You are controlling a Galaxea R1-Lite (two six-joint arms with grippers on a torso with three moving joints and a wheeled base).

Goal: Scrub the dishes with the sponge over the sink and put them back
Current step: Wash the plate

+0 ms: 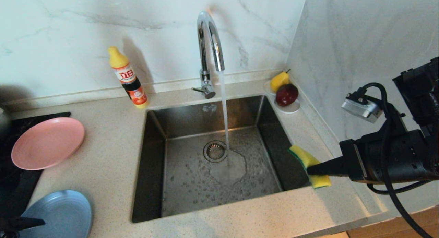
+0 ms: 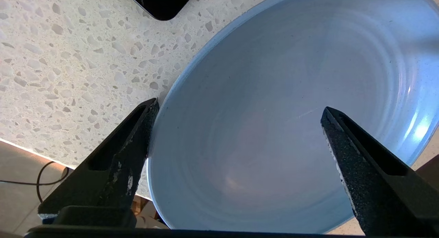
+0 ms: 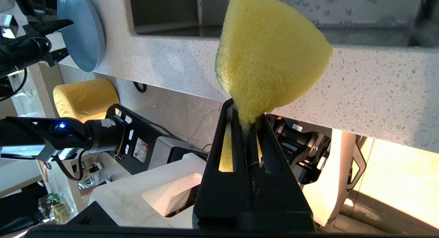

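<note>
Bare counter [image 1: 113, 152] between pink plate [image 1: 48, 143] and sink [image 1: 205, 162]; tap [image 1: 210, 52] and water stream over mid-basin.

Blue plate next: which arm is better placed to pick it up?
Left. The left claw is open over the blue plate, one finger at its rim. The right claw is shut on the sponge at the sink's right side, so it is occupied.

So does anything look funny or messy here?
Mostly fine. The light-blue plate sticks out past the counter's front edge, and the tap runs into an empty sink.
</note>
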